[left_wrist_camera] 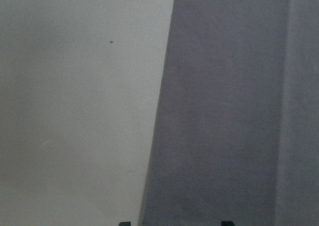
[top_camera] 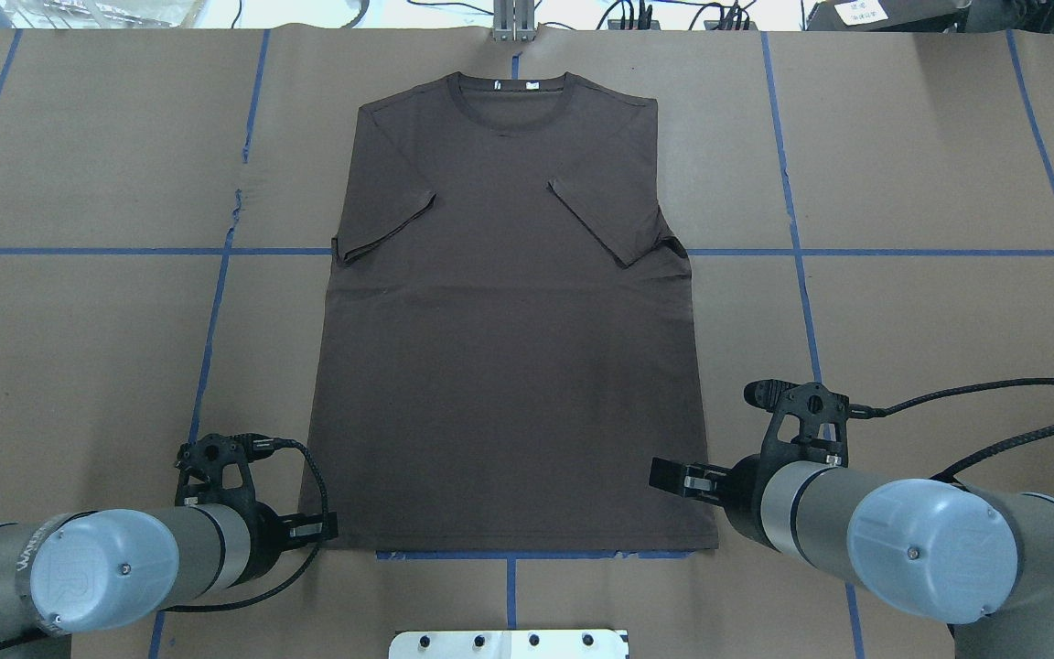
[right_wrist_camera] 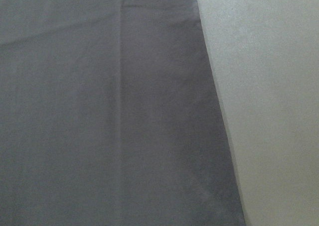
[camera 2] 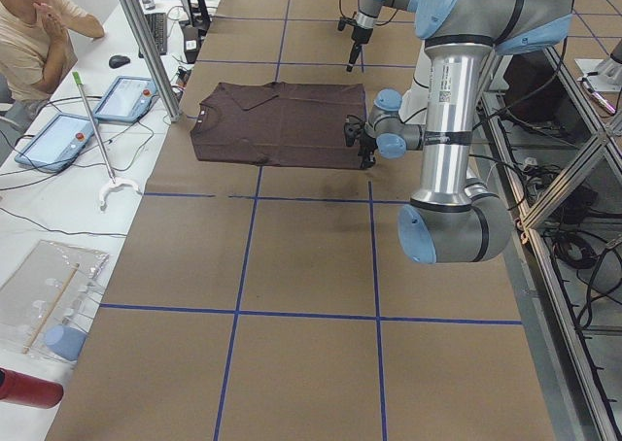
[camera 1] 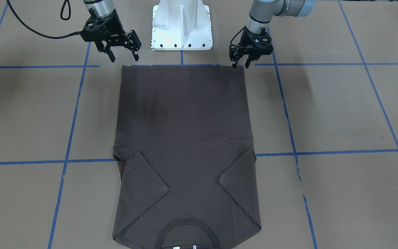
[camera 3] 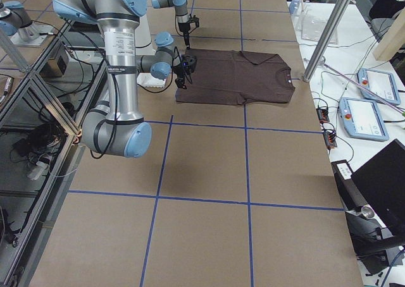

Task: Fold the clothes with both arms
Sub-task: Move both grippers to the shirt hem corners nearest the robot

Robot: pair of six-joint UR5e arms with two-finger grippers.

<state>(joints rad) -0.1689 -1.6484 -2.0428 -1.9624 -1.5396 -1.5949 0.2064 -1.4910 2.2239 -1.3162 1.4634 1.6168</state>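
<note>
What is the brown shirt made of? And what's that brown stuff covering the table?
T-shirt: looks like thin, soft knit fabric, maybe cotton; matte, lying limp and flat. Table cover: likely brown paper; dull, with blue tape lines.

The left arm (top_camera: 207, 540) and right arm (top_camera: 811, 513) are silver-grey tubes with light-blue joint caps (top_camera: 943, 549). The left end effector (camera 1: 240, 65) and right end effector (camera 1: 125, 57) are black and two-fingered, and a black cable (top_camera: 994, 394) trails behind each. Between them, the white pedestal base (camera 1: 181, 20) has a row of dark screws (camera 1: 181, 45).

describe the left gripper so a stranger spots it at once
From the white pedestal base at the front-facing view's top, drop to the T-shirt hem. The left gripper hangs at the hem's corner on the view's right, open narrowly, whereas the right gripper spreads wider.
</note>
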